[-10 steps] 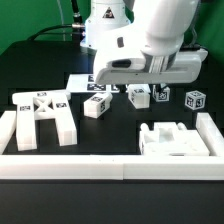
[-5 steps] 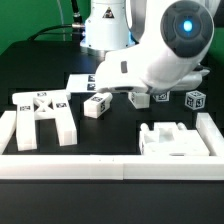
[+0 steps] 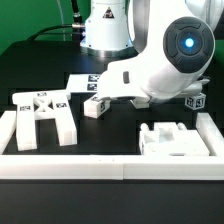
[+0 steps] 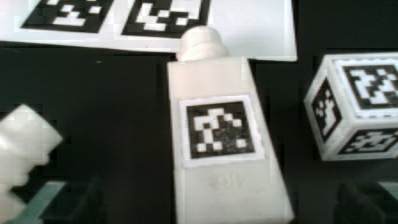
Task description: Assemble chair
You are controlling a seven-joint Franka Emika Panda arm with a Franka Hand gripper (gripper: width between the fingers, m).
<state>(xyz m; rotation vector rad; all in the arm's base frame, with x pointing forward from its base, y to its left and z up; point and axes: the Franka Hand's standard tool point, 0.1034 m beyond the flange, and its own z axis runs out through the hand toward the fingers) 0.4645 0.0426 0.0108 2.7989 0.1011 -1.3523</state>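
The chair lies in loose white tagged parts. In the wrist view a long white piece [image 4: 217, 130] with a peg end and a square tag lies straight under my gripper [image 4: 222, 205]. The jaws are open, one dark finger on each side of the piece with a gap to it. A tagged cube block [image 4: 361, 105] stands beside that piece. In the exterior view the tilted arm [image 3: 165, 65] hides the gripper and the long piece. The leg frame [image 3: 45, 115] lies at the exterior view's left, and a small block [image 3: 97, 105] sits near the middle.
A slab part with notches [image 3: 170, 138] lies at the front on the exterior view's right, with another tagged block [image 3: 193, 101] behind it. The marker board [image 3: 85, 82] lies at the back. A low white border wall [image 3: 100, 165] runs along the front and sides.
The arm has tilted over and come down across the blocks at the back middle, and now covers the long piece. The jaws have stayed open.
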